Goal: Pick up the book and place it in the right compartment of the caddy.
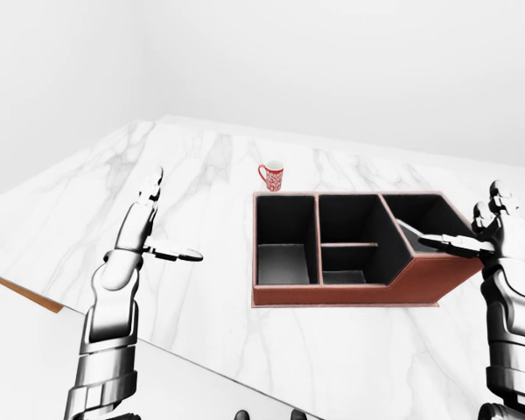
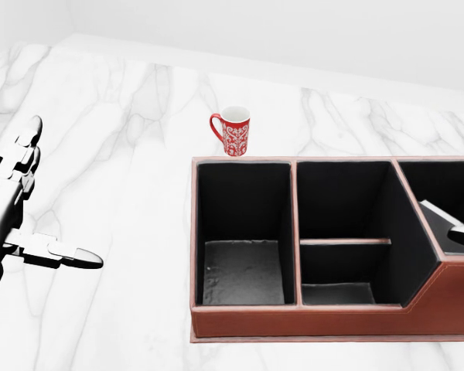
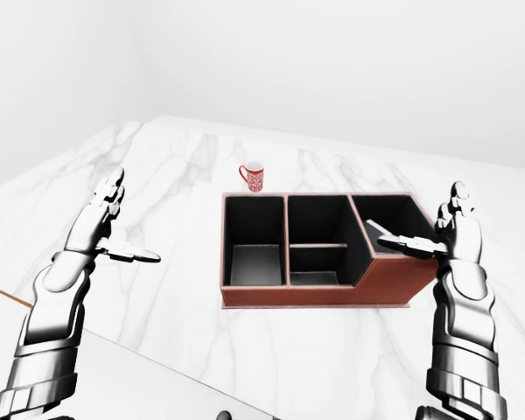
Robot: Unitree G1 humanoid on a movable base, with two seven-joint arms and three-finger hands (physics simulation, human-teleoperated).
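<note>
The right hand (image 3: pixel 452 229) stands at the right of the right-eye view, fingers spread wide and upright, thumb reaching left over the caddy's rim, holding nothing. In the head view only the dark tip of that thumb shows, cut off at the right edge. The left hand (image 1: pixel 145 220) hangs over bare marble at the left of the left-eye view, equally wide open, fingers pointing up and thumb jutting right, well apart from everything else.

Just beside the right thumb, the book (image 2: pixel 441 220) lies in the right compartment of the caddy (image 2: pixel 309 319). Only a pale slanted strip of it and a dark face show in the head view; it leans tilted against the compartment's inside, and its lower end is hidden by the caddy's brown wall. Whether the thumb touches it I cannot tell.

The caddy is a brown leather box with black lining, three sections across, the middle one split by a low divider. Its right end runs out of the head view.

A red patterned mug (image 2: pixel 233 131) stands upright just above the caddy's upper left corner in the head view, on the white marble countertop (image 2: pixel 124 154).
</note>
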